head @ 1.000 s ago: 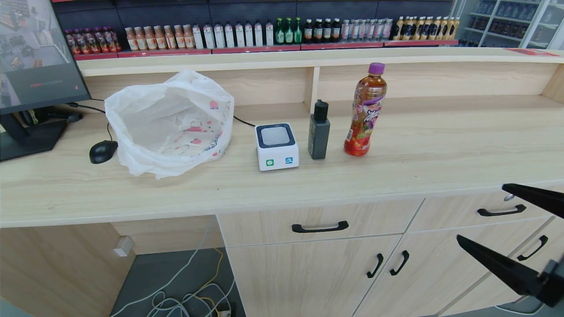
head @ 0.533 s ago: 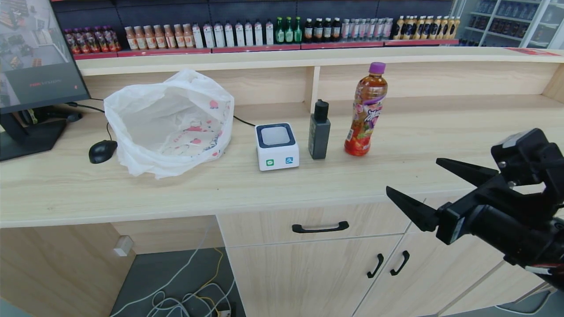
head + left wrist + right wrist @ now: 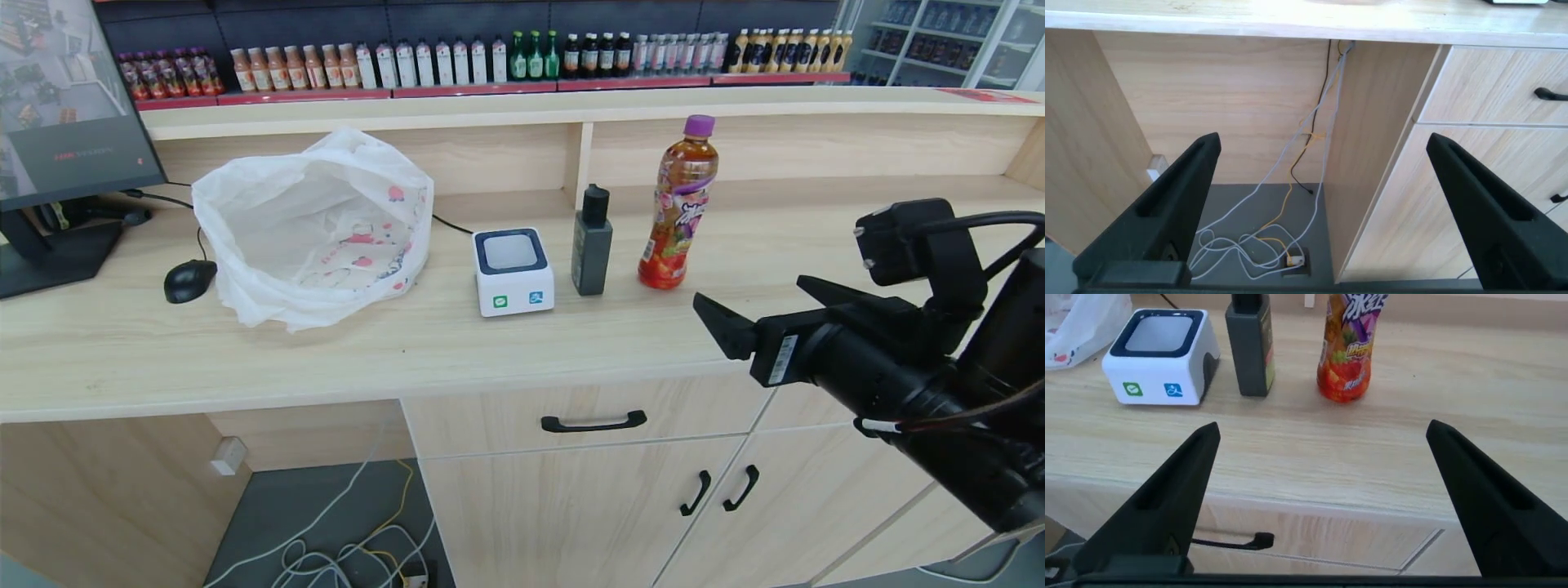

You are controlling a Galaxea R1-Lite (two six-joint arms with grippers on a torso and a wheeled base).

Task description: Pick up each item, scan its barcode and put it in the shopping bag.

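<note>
R end effector (image 3: 751, 296) released, near-right of juice bottle (image 3: 678, 204) | L end effector (image 3: 1323, 139) released | bottle: prob. full, heavyish, stiff, slick, tippy | grip mid-body

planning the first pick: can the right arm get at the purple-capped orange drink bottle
Probably yes: the open right tool faces the purple-capped orange drink bottle across wooden counter, nothing between.

The counter (image 3: 571, 343) holds two bottles: one dark bottle (image 3: 591, 242) and, right of it, one drink bottle (image 3: 679, 204) with a purple cap. Left of them sit one white scanner (image 3: 513, 271), one shopping bag (image 3: 314, 229), one mouse (image 3: 190, 280) and one monitor (image 3: 69, 98). Below are three black handles: one drawer handle (image 3: 593, 422), two door handles (image 3: 695, 492). The far shelf bottles (image 3: 490, 61) are too many to count surely.
</note>
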